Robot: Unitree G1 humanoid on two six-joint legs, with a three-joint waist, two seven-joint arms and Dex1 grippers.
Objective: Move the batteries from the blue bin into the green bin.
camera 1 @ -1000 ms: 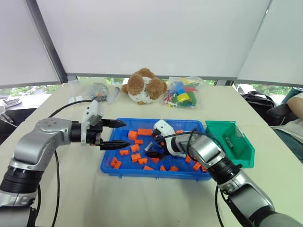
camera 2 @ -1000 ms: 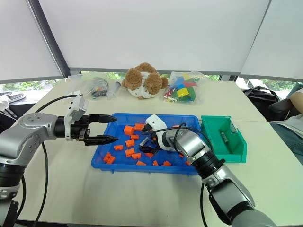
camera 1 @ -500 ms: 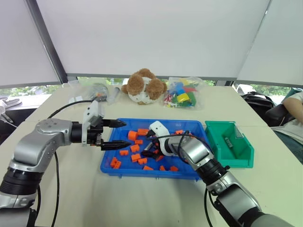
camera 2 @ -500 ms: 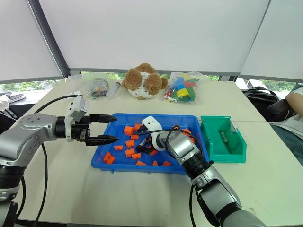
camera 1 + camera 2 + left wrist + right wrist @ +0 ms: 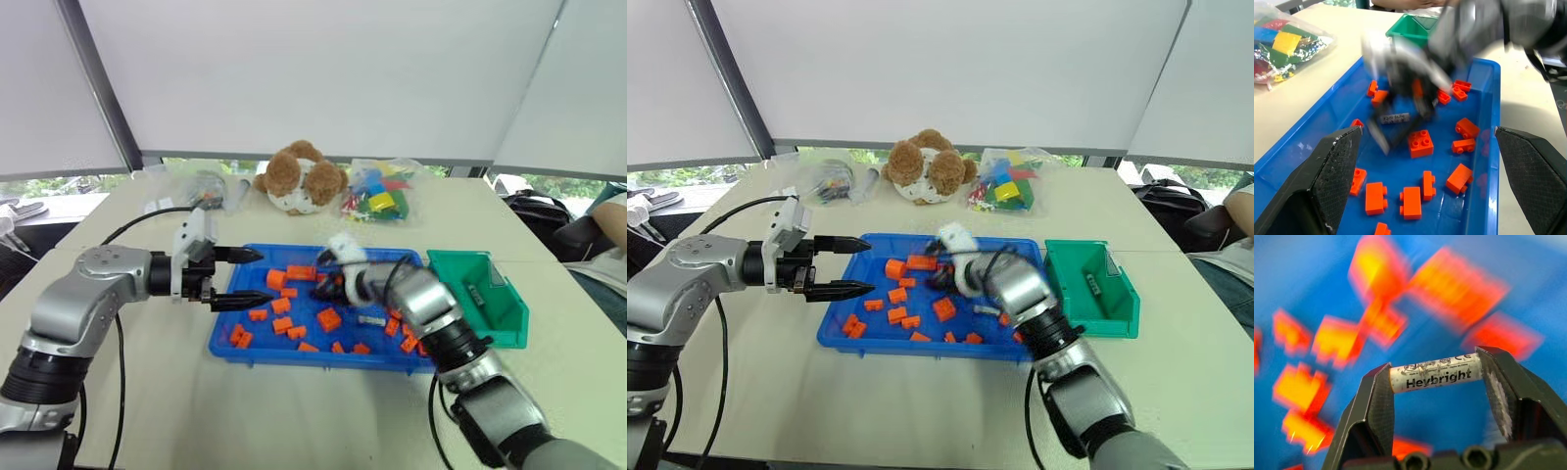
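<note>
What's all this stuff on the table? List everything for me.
blue bin: one, bright blue, middle of the table.
orange bricks: over a dozen, scattered in the blue bin.
batteries: one grey-silver, gripped end to end by the right gripper; one in the green bin.
green bin: one, teal, just right of the blue bin.
plush toy: one, brown and white, behind the blue bin.
bag of coloured blocks: one, clear, beside the toy.
clear bags: small parts, far left.
table: pale.
left gripper: black fingers open, over the blue bin's left rim.
right gripper: above the blue bin.
</note>
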